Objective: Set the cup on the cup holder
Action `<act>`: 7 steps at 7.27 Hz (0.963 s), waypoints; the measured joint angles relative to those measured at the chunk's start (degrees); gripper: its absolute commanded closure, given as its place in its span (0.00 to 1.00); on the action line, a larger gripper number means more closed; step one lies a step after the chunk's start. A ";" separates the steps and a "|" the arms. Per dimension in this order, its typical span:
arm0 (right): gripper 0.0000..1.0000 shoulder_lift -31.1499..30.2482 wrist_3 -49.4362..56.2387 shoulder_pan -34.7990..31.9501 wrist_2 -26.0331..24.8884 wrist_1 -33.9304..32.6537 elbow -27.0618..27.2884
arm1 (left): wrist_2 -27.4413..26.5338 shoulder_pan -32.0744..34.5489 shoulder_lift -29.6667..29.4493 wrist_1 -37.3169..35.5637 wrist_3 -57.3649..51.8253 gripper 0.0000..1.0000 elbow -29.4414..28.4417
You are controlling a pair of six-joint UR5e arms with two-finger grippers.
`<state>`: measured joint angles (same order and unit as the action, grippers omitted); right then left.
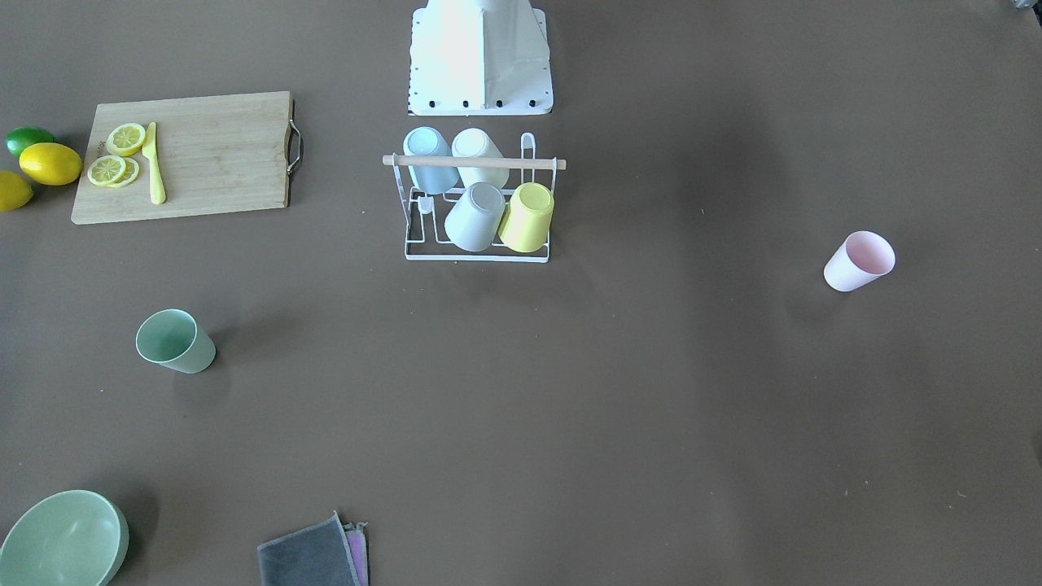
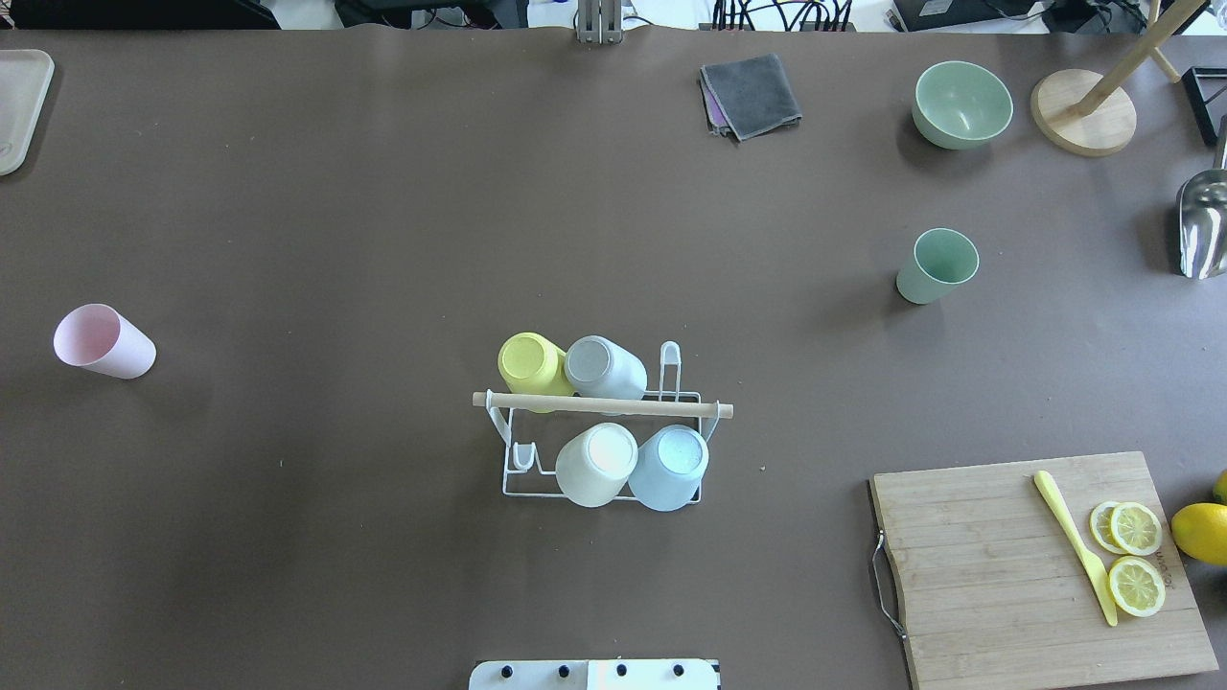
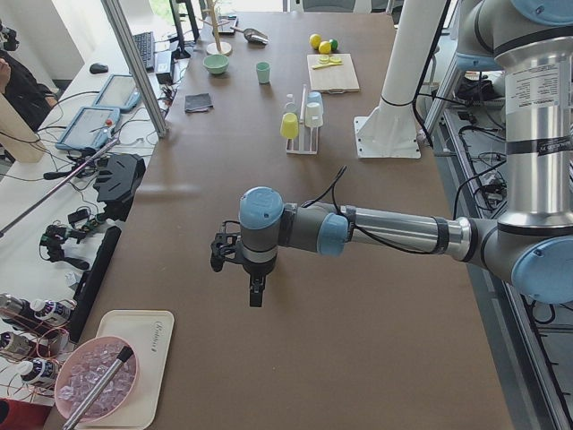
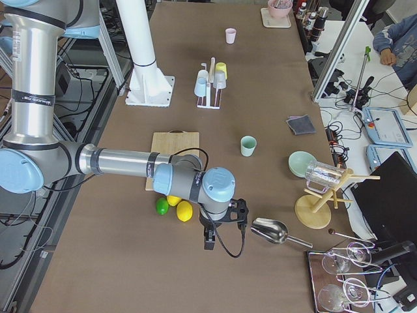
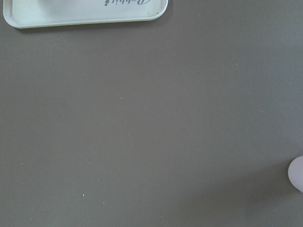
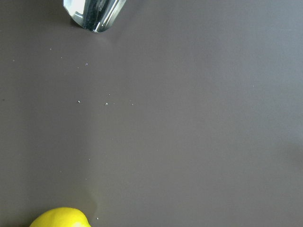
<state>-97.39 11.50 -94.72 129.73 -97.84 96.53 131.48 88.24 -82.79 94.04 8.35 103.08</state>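
The white wire cup holder (image 2: 523,490) with a wooden rod (image 2: 604,405) stands mid-table, near the robot base; it also shows in the front view (image 1: 476,257). Several cups hang on it upside down: yellow, grey, cream and light blue. A pink cup (image 2: 104,342) stands upright at the far left of the table. A green cup (image 2: 937,265) stands upright at the right. My left gripper (image 3: 255,291) hangs over bare table near the left end; I cannot tell if it is open. My right gripper (image 4: 210,240) hangs near the right end; I cannot tell its state.
A wooden cutting board (image 2: 997,575) holds lemon slices and a yellow knife (image 2: 1074,546). Lemons (image 4: 184,210) and a lime lie beside it. A green bowl (image 2: 961,103), a grey cloth (image 2: 751,93), a metal scoop (image 2: 1203,225) and a white tray (image 5: 85,12) lie around the edges.
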 measured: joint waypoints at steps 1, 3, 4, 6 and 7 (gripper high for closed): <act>0.00 0.77 0.13 0.17 0.10 -0.04 0.29 | 0.00 0.00 0.02 0.00 0.00 0.02 0.00; 0.00 1.27 0.08 1.41 0.33 -0.07 1.46 | 0.00 0.00 0.03 -0.11 0.00 0.02 -0.06; 0.00 1.32 0.18 1.99 0.65 0.07 2.14 | 0.02 0.00 -0.01 -0.15 0.00 0.02 -0.06; 0.00 0.67 0.46 5.61 0.61 -0.03 8.22 | 0.07 0.00 -0.02 -0.17 0.00 0.02 -0.07; 0.00 0.53 0.36 6.96 0.70 -0.37 9.13 | 0.10 0.00 -0.03 -0.22 0.00 0.02 -0.07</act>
<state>-96.86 11.85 -87.76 130.43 -98.21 105.66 131.59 88.24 -82.82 93.83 8.35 103.01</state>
